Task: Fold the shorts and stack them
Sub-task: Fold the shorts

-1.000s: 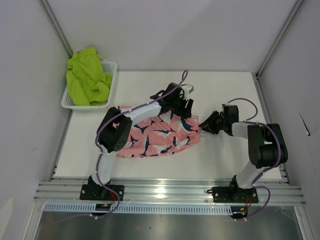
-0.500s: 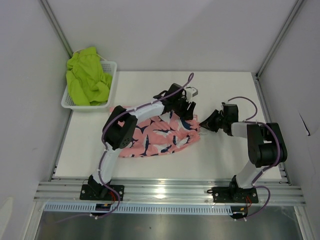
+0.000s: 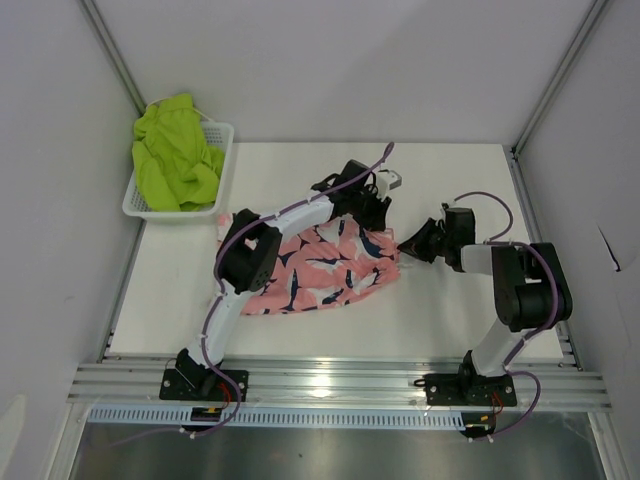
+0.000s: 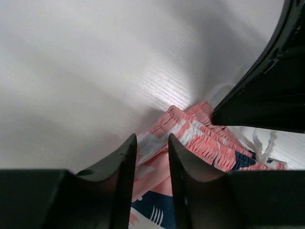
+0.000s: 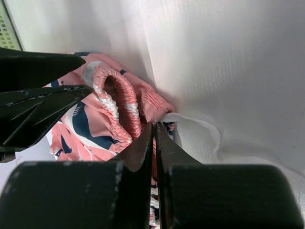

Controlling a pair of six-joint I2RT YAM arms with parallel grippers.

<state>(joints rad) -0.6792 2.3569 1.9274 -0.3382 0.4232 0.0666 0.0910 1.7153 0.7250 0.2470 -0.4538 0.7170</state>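
**Q.** In what state were the grippers recorded?

**A.** The right gripper (image 5: 155, 143) was seen clenched on the gathered waistband (image 5: 119, 102) of the pink shorts (image 3: 320, 272), its jaws all but meeting. The left gripper (image 4: 152, 153) was drawn close about a fold of that same band, nearer the far edge. A white drawstring (image 5: 198, 125) lay loose beside the right pinch.

**Q.** Where were the garments placed?

**A.** The pink pair was spread mid-table (image 3: 450, 310), waistband toward the right edge. The green shorts (image 3: 175, 150) were heaped in the basket (image 3: 226, 135) at the far left corner.

**Q.** How was the step judged best performed?

**A.** A fold was taken to be in hand, with stacking not yet begun. Both pinches were best raised together, kept level, and carried toward the left edge, so that the band would be laid square upon the hems. Unequal heights would have twisted the cloth, and the drawstring might have been trapped inside.
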